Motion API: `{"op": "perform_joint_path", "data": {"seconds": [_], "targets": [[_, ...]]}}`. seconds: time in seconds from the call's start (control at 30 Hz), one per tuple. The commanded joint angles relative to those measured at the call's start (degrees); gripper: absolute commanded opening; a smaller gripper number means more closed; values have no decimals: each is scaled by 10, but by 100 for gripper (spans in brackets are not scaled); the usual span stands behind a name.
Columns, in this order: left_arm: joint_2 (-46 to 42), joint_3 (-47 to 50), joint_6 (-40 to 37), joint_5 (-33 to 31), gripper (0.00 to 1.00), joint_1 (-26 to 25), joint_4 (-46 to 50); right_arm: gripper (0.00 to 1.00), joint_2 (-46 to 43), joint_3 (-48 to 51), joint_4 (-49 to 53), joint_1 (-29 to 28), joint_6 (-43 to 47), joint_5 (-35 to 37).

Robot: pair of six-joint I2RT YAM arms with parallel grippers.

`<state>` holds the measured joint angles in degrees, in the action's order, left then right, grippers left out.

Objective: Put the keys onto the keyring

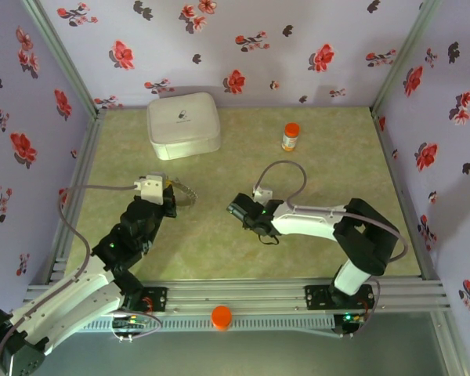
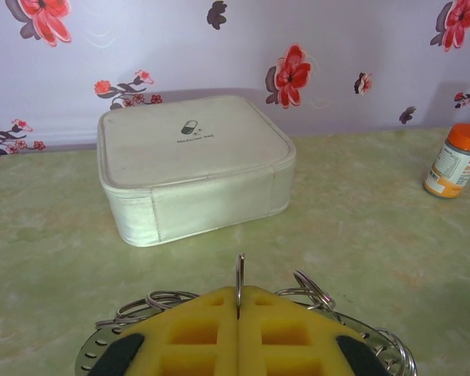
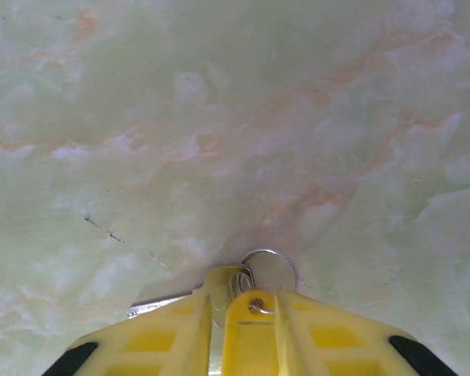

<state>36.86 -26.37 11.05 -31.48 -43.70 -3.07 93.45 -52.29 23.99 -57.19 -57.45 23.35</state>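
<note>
Keyring (image 1: 188,193) left of table centre, at the tip of the left gripper (image 2: 237,313), its perforated band curving out from under both yellow pads (image 2: 211,309). Pads pressed flat together, jaws fully closed on a thin upright metal loop (image 2: 239,274) seen edge-on; whether part of the band or a separate ring, impossible to tell. Small split rings (image 2: 312,288) lying on the band to either side. Beyond, white case (image 2: 192,160) near the back wall, bottle (image 2: 457,160) off to the right. Right gripper (image 3: 218,313) low over bare table (image 3: 235,117) near the centre, well apart from the keyring. Jaws narrowly parted, yellow head of a key (image 3: 251,317) between them, dark slit beside it. Key's wire ring (image 3: 270,251) poking out ahead of the fingertips, silver blade out to the left.
</note>
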Motion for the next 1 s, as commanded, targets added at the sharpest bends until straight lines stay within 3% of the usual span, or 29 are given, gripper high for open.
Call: {"op": "perform_joint_path", "data": {"seconds": [0.0,0.1,0.27,0.4,0.7,0.97], "targets": [[-10,-4,-8,-18,0,2,-43,33,-45,-26,59,16,42,-1],[-9,-4,-10,-19,0,2,-44,39,-73,-25,83,49,68,-37],[-9,-5,-11,-18,0,2,-40,40,-64,-24,63,122,149,-227],[-9,-8,-9,-16,0,2,-32,40,-27,-32,57,154,187,-306],[-6,-15,-6,3,0,1,-14,37,32,-55,77,203,247,-342],[-4,-15,-7,5,0,1,-14,31,54,-60,73,206,253,-366]]}}
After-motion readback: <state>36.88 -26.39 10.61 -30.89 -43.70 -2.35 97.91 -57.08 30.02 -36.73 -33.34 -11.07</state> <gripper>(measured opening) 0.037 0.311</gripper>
